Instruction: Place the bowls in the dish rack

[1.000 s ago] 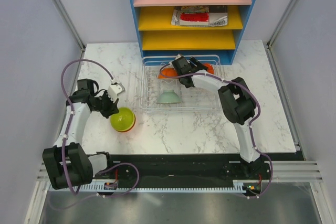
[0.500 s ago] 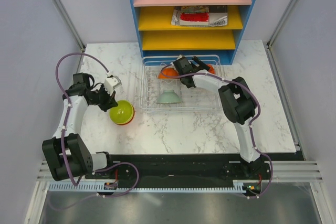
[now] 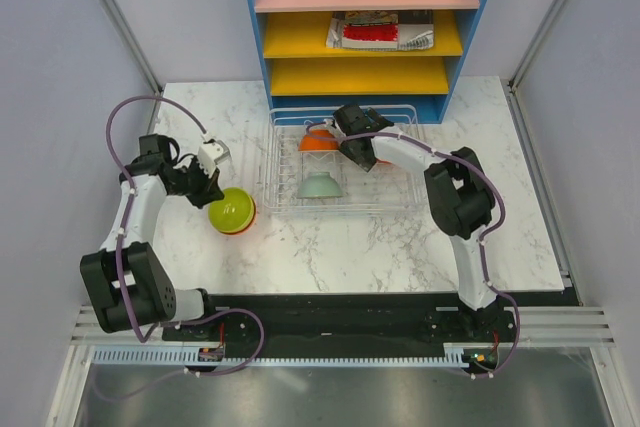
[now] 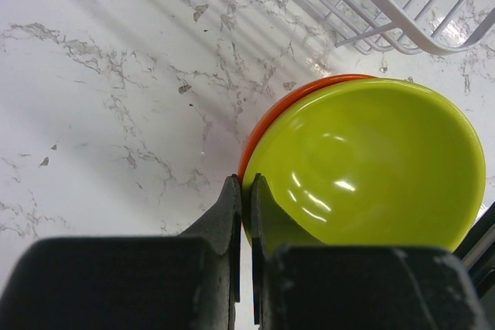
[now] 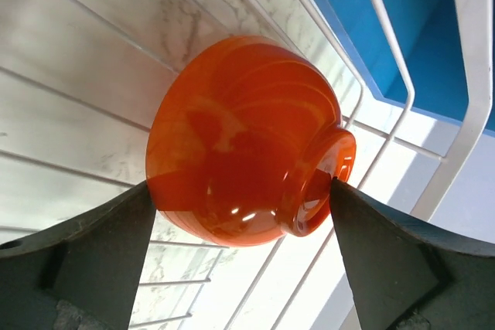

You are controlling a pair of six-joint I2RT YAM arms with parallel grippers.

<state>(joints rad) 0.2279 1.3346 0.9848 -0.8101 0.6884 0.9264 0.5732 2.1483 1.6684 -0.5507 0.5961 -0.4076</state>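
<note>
Lime bowl [image 4: 371,168] (nested in red bowl [image 4: 294,96]) pinched at rim by left jaws, right jaws spread around orange bowl [image 5: 240,137] in dish rack [image 3: 390,189].

Both arms look the same to me: left arm [image 3: 135,222] and right arm [image 3: 400,155] have smooth white links with fat black joint housings, and a purple cable [image 3: 130,103] loops loosely along each. The left gripper [image 4: 244,191] is chunky matte black, with a little white box [image 3: 212,155] at the wrist.
</note>
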